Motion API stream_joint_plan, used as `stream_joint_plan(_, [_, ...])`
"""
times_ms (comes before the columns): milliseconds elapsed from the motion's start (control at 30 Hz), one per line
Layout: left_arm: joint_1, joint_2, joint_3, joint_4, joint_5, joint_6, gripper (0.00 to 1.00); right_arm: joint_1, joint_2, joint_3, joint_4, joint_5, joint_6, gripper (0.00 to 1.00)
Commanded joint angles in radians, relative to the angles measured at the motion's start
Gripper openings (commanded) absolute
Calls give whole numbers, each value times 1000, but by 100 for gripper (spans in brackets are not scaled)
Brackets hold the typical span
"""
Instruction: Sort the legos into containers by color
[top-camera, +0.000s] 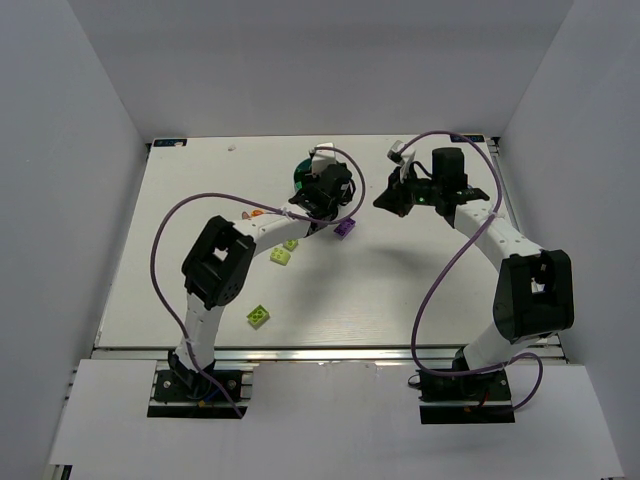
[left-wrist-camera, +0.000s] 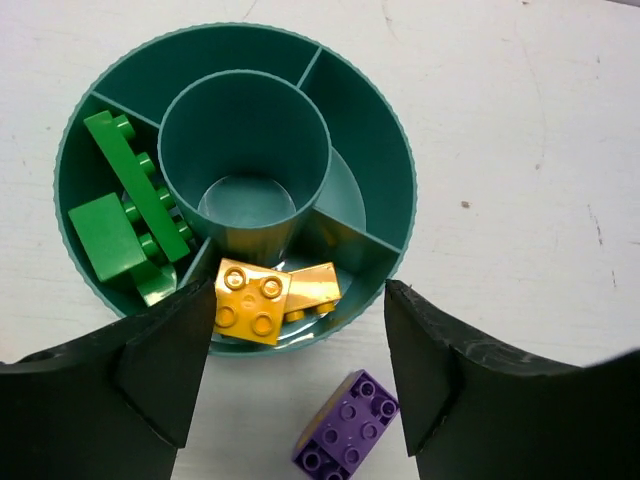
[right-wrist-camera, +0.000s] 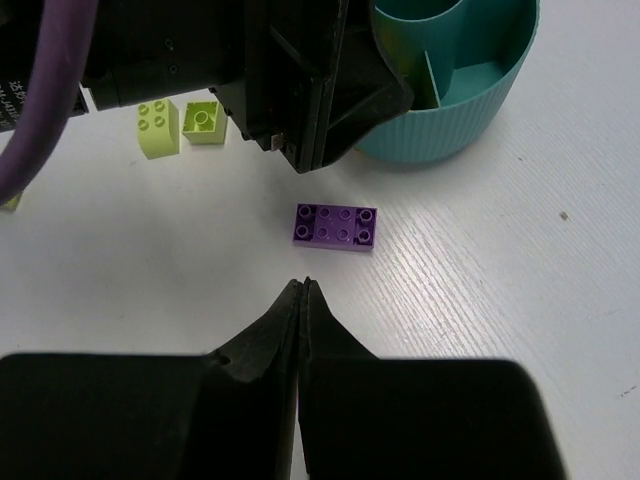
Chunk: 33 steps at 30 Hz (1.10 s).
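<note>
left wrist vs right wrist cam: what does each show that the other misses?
Left wrist only: dark green bricks and golden yellow bricks inside the teal bowl, in separate sections. Right wrist only: two lime bricks on the table. Both: the purple brick lying on the table just outside the bowl.
</note>
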Motion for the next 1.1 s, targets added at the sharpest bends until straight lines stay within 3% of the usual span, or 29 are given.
stream_joint_plan(0, [-11,-113,39,9,-13,-5,78,-4,-31,2,16,-31,4,0])
stream_joint_plan(67, [-11,-140,37,6,-15,-13,78,-4,-34,4,7,-35,1,0])
stream_joint_plan(167, [-11,-208,28,3,-27,-19,75,-4,-29,27,-39,-80,-71,14])
stream_joint_plan(200, [-11,-246,23,4,-32,-19,69,-4,-25,36,-87,-112,-129,30])
stream_joint_plan(267, [-11,-289,0,4,-38,-19,63,-4,-17,56,-133,-135,-174,51])
stream_joint_plan(300, [-8,-311,-9,-8,-33,-18,57,-6,-17,56,-154,-156,-207,71])
stream_joint_plan(367, [-5,-380,-47,-37,-4,-2,43,-4,-25,47,-159,-184,-240,89])
stream_joint_plan(400, [2,-403,-64,-51,-3,-10,27,-1,-26,47,-165,-208,-270,89])
stream_joint_plan(500, [51,-505,-157,-130,43,-80,21,7,-19,36,-159,-227,-291,89])
stream_joint_plan(533, [74,-533,-188,-150,72,-105,30,8,-14,34,-159,-230,-309,89])
stream_joint_plan(667, [242,-657,-374,-201,308,-231,84,40,41,100,-311,-239,-404,89])
stream_joint_plan(733, [337,-668,-443,-227,433,-234,89,73,79,151,-354,-215,-412,68])
stream_joint_plan(767, [387,-659,-464,-256,488,-226,89,100,108,186,-395,-180,-406,38])
stream_joint_plan(833, [427,-638,-472,-295,525,-200,87,126,138,217,-435,-156,-401,7])
stream_joint_plan(867, [453,-622,-474,-310,549,-179,82,146,150,229,-455,-138,-389,2])
stream_joint_plan(933, [473,-564,-454,-341,582,-154,75,162,169,240,-458,-126,-377,21])
stream_joint_plan(967, [498,-540,-442,-351,603,-151,67,175,170,237,-442,-109,-360,40])
stream_joint_plan(1067, [538,-441,-371,-407,619,-193,66,183,161,220,-412,-90,-338,54])
